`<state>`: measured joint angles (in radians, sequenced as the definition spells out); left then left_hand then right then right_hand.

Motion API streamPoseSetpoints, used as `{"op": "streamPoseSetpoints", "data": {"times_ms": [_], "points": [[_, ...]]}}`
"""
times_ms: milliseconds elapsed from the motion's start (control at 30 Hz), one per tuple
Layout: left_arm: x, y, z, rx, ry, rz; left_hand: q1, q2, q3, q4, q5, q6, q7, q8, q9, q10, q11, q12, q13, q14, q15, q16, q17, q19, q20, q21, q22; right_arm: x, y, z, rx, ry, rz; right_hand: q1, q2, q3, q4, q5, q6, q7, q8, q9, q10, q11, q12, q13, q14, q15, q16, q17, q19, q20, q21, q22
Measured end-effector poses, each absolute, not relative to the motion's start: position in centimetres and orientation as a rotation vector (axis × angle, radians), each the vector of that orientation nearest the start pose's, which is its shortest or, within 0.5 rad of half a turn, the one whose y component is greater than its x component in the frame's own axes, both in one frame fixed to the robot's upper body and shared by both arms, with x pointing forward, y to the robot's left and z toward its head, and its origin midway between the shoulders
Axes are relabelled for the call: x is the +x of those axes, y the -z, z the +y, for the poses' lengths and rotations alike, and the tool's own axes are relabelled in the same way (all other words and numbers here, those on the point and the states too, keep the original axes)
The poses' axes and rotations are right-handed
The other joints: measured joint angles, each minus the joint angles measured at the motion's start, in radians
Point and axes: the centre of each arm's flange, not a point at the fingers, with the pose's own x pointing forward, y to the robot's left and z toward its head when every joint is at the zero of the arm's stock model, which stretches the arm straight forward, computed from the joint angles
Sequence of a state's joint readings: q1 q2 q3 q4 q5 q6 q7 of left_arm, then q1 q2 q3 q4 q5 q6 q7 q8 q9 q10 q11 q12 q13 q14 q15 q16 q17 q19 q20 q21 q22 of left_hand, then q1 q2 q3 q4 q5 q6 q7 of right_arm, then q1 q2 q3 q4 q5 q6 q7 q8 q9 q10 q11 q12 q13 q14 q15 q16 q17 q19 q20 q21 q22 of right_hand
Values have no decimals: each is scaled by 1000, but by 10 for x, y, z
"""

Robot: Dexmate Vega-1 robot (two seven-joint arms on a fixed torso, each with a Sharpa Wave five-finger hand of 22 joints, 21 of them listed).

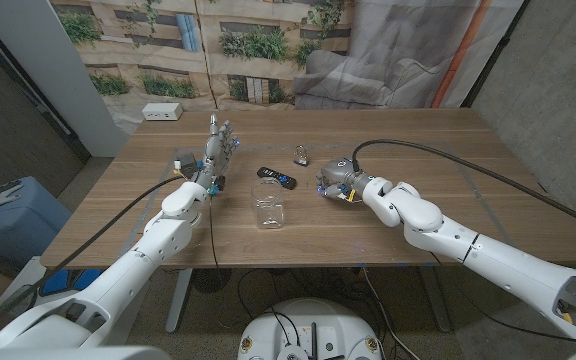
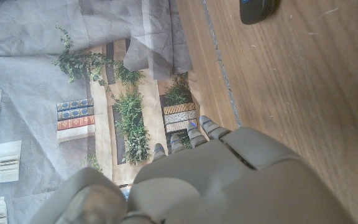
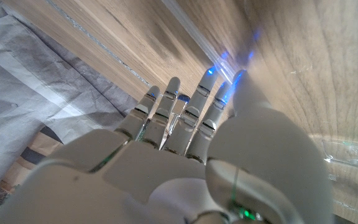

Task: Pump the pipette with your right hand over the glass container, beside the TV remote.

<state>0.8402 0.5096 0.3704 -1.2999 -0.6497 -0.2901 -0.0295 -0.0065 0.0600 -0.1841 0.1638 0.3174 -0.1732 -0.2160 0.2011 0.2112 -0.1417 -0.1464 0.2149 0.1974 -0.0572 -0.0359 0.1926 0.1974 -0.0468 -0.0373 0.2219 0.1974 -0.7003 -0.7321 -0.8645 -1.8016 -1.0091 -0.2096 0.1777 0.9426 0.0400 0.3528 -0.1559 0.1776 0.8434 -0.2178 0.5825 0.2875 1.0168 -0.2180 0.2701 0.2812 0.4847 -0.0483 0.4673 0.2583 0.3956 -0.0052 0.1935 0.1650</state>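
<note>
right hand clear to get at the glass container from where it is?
Probably yes. The right hand sits on the table to one side of the glass container, with only bare wood between them; the TV remote lies farther back.

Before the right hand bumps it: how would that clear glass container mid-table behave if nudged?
The clear glass container stands upright and looks taller than wide, so a high nudge would probably tip it; a low one would likely slide it on the smooth wooden table. It looks empty, so probably light. Being glass, it may crack if toppled.
</note>
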Motion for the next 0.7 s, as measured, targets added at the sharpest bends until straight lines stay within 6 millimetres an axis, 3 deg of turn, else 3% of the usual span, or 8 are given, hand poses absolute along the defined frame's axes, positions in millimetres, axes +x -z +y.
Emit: {"op": "streamPoseSetpoints", "data": {"times_ms": [700], "points": [[653, 28, 290, -42, 207, -593, 0, 0, 0, 0, 0, 0, 0, 0, 0, 0, 0, 0, 0, 0, 0, 0, 0, 0, 0, 0, 0, 569, 20, -126, -1788, -109, -728, 5, 5, -8, 0, 0, 0, 0, 10, 3, 0, 0, 0, 5, 0, 0, 8, 2, 4, -4, 0, 0]]}}
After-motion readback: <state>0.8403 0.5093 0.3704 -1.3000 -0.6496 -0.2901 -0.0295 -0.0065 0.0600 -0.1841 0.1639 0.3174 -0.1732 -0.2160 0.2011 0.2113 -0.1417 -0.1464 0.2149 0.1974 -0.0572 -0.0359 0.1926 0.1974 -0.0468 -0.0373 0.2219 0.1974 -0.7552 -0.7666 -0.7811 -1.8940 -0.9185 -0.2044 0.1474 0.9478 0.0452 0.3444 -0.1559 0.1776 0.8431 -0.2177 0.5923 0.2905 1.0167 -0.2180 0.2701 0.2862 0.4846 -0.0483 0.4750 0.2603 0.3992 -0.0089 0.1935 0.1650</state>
